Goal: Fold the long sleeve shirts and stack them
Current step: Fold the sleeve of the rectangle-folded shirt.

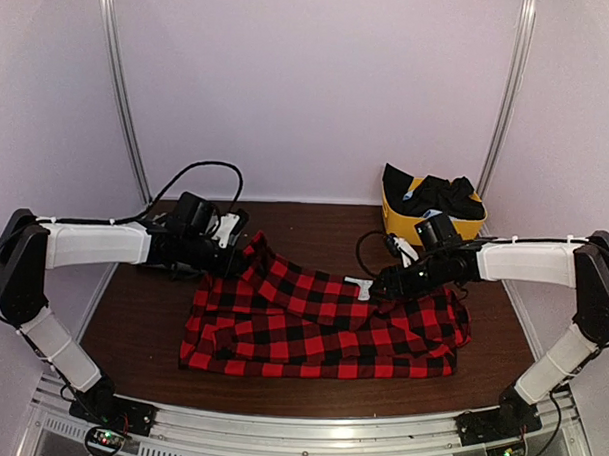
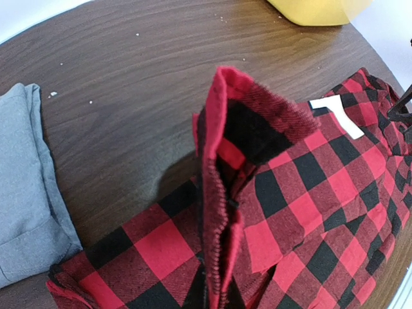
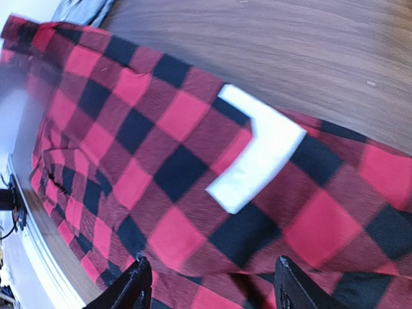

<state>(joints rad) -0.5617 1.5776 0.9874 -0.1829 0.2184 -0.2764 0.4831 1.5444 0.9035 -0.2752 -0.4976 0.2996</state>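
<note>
The red-and-black flannel shirt [image 1: 321, 329] lies spread across the middle of the table, with its white neck label [image 1: 359, 286] near its far edge. My left gripper [image 1: 229, 253] is shut on the shirt's far-left edge. It holds up a ridge of the fabric [image 2: 222, 193], and that cloth hides its fingers in the left wrist view. My right gripper [image 3: 212, 286] hovers open just over the flannel, close to the label [image 3: 257, 151], with nothing pinched between its fingers. The grey shirt [image 2: 26, 193] lies folded on the table left of the flannel.
A yellow bin [image 1: 393, 223] holding dark clothes [image 1: 441, 198] stands at the back right, just behind my right arm. Bare brown tabletop [image 1: 141, 322] runs along the left and the far side. White walls enclose the table.
</note>
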